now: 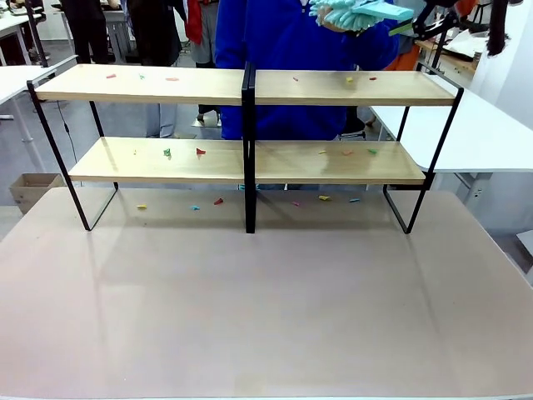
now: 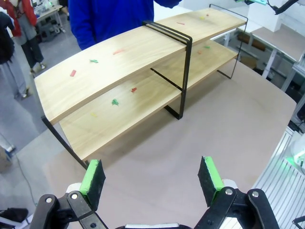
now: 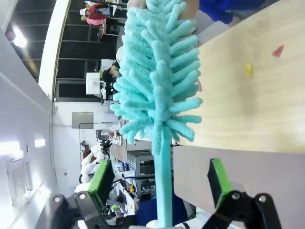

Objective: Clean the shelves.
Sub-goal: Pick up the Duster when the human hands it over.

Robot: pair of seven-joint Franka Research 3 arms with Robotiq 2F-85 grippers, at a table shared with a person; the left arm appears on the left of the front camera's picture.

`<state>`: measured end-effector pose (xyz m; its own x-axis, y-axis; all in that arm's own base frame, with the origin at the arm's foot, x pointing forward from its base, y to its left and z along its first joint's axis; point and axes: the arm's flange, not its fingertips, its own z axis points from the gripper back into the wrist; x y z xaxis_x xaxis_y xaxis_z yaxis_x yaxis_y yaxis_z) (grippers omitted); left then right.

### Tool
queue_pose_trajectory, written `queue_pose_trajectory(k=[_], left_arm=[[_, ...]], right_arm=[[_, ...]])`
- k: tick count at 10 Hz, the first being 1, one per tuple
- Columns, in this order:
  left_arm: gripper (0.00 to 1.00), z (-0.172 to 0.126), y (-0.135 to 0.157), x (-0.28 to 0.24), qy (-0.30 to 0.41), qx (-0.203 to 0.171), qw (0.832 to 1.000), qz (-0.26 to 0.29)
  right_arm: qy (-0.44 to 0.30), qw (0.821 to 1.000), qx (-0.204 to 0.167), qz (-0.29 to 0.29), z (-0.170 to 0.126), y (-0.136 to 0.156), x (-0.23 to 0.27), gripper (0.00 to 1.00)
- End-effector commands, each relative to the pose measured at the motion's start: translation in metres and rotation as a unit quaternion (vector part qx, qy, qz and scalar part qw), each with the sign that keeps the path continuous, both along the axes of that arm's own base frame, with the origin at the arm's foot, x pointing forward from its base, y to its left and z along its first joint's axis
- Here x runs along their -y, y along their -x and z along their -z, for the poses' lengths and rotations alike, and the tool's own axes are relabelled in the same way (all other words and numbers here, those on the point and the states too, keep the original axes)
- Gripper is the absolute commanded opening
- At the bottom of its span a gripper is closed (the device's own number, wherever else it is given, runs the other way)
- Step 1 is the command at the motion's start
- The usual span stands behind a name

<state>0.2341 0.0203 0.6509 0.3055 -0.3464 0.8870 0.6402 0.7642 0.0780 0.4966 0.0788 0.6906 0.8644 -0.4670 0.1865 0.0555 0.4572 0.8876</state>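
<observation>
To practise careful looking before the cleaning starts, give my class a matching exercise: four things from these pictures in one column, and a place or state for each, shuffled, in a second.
Things
1. duster
2. left gripper
3. cardboard box
4. coloured scraps

Places or states
A. on the floor, left of the table
B. scattered on both boards of the shelves
C. open, above the bare table
D. its handle inside the open right gripper

Pairs: 1-D, 2-C, 3-A, 4-B

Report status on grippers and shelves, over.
Left fingers open, empty. Right fingers open around duster handle; person holds it. Shelves uncleaned, scraps on both tiers.
</observation>
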Motion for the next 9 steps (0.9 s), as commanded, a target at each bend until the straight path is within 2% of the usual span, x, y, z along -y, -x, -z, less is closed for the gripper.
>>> queue_pose_trajectory(k=[1, 2, 3, 4, 6, 7, 9], left_arm=[[1.00, 0.0005, -0.0005, 0.0006, 0.002, -0.001, 1.000, 0.002], [1.00, 0.0005, -0.0005, 0.0006, 0.002, -0.001, 1.000, 0.002], [1.00, 0.0005, -0.0005, 0.0006, 0.002, -0.001, 1.000, 0.002], [1.00, 0.0005, -0.0005, 0.0006, 0.002, -0.001, 1.000, 0.002], [1.00, 0.0005, -0.0005, 0.0006, 0.002, -0.001, 1.000, 0.002], [1.00, 0.0005, -0.0005, 0.0006, 0.002, -0.001, 1.000, 0.002], [1.00, 0.0005, -0.0005, 0.0006, 0.002, -0.001, 1.000, 0.002]], right_arm=[[-0.006, 1.000, -0.017, -0.007, -0.0041, 0.0022, -0.0038, 0.69], [-0.007, 1.000, -0.023, -0.012, -0.0019, 0.0013, -0.0043, 0.49], [-0.006, 0.999, -0.028, -0.016, -0.0002, 0.0002, -0.0052, 0.19], [-0.005, 1.000, -0.027, -0.015, 0.0004, -0.0010, -0.0061, 0.00], [-0.006, 1.000, -0.025, -0.015, 0.0002, -0.0016, -0.0066, 0.00], [-0.006, 1.000, -0.026, -0.017, 0.0008, -0.0013, -0.0066, 0.15], [-0.009, 0.999, -0.030, -0.019, 0.0019, -0.0020, -0.0076, 0.00]])
